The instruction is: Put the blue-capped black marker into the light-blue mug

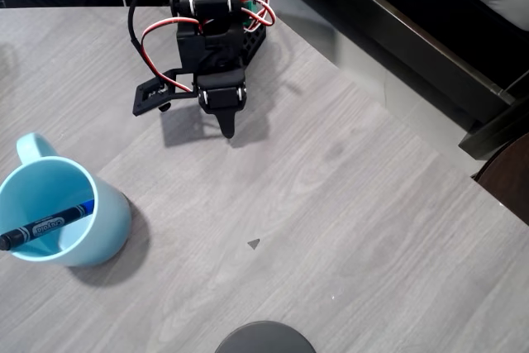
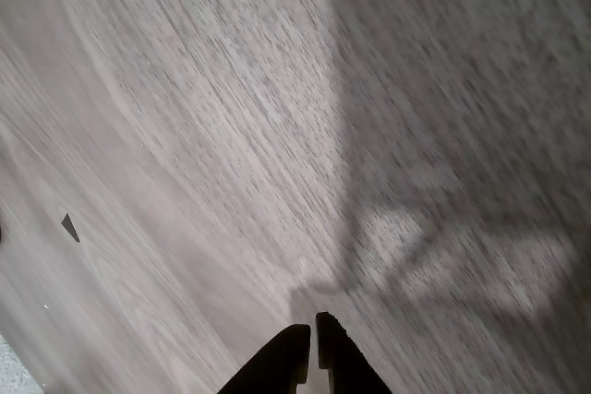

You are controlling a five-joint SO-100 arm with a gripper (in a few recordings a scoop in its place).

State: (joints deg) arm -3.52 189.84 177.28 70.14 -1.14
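The light-blue mug stands at the left edge of the overhead view, handle toward the back. The blue-capped black marker lies slanted inside it, blue cap down in the mug and black end resting over the left rim. My black gripper hangs over the grey table near the back, well to the right of the mug and apart from it. In the wrist view its fingertips are pressed together with nothing between them, above bare wood-grain table.
The grey wood-grain table ends in a slanted edge at the right, with a dark bed frame beyond. A small dark triangular mark lies mid-table. A round dark object sits at the front edge.
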